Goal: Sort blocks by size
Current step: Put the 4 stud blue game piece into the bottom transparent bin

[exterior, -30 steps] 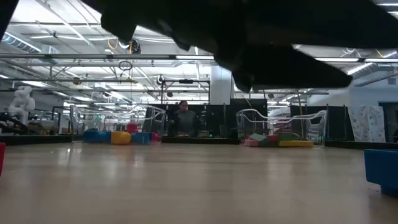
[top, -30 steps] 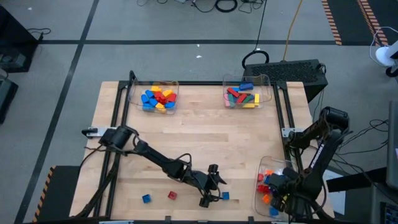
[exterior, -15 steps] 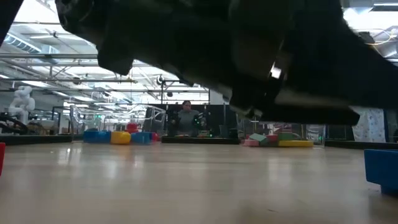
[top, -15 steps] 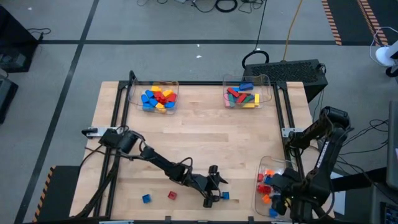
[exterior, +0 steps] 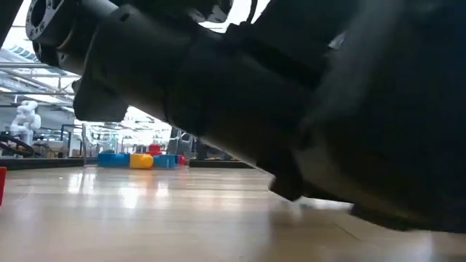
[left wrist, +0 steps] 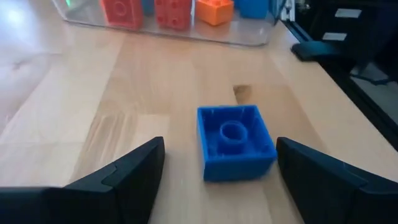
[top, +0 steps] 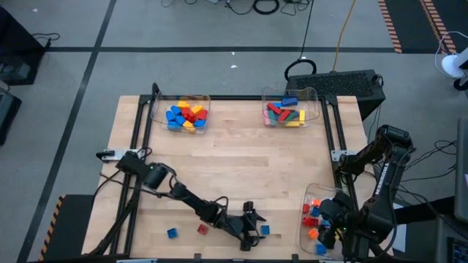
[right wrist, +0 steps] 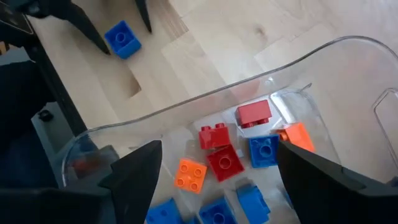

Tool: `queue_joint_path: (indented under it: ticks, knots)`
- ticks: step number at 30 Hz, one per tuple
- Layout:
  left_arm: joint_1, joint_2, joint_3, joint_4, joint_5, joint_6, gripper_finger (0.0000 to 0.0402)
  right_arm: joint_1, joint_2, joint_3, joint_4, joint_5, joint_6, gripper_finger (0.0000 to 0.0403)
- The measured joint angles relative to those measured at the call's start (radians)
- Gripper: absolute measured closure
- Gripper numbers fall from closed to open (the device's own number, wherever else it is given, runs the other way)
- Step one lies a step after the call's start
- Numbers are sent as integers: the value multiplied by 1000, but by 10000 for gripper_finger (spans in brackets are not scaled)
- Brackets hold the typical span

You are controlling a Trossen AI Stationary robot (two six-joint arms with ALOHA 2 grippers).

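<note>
Three small plastic cube blocks lie loose along the near edge of the wooden counter (top: 234,161): a blue one (top: 172,233) at about 7 o'clock, a red one (top: 202,229) just beside it, and a second small blue cube block (left wrist: 235,140) at about 6 o'clock. The left gripper (left wrist: 217,180) has its jaws spread wide and empty around this second blue cube block, which sits between the fingers but nearer the one on the right of the left wrist view, hollow underside up and slightly skewed to the jaw line.

The likely trouble is a lopsided closure: the nearer finger would meet the block first and could push or twist it across the counter instead of pinching it squarely. A grip on a corner could also let it slip out on the lift.

At about 4 o'clock the right gripper (right wrist: 214,177) hangs over the clear plastic tray of small cubes (right wrist: 261,81), open and holding nothing; red, orange and blue cube blocks (right wrist: 225,163) lie inside.

Farther off, a clear tray of mid-sized blocks (top: 186,115) sits at 11 o'clock and a clear tray of longer bar blocks (top: 287,112) at 1 o'clock.
</note>
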Motion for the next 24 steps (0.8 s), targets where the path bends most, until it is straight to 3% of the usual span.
queue_joint_path:
  ticks: [5,8,14,15,19,24]
  knots:
    - [-6,42,54,-1,-22,-1,98,-3,0,0,2,0,0,103]
    - [-6,46,55,-10,-31,-7,122,-3,0,0,4,0,0,103]
    - [4,43,55,-57,-36,-49,244,-3,1,0,7,8,1,103]
    - [6,42,56,-63,-34,-50,263,-3,5,0,6,24,1,103]
    - [12,32,55,-75,-10,-47,261,-3,61,-3,37,204,-44,103]
    - [29,-14,50,-129,46,-51,261,-15,178,-8,162,355,-332,103]
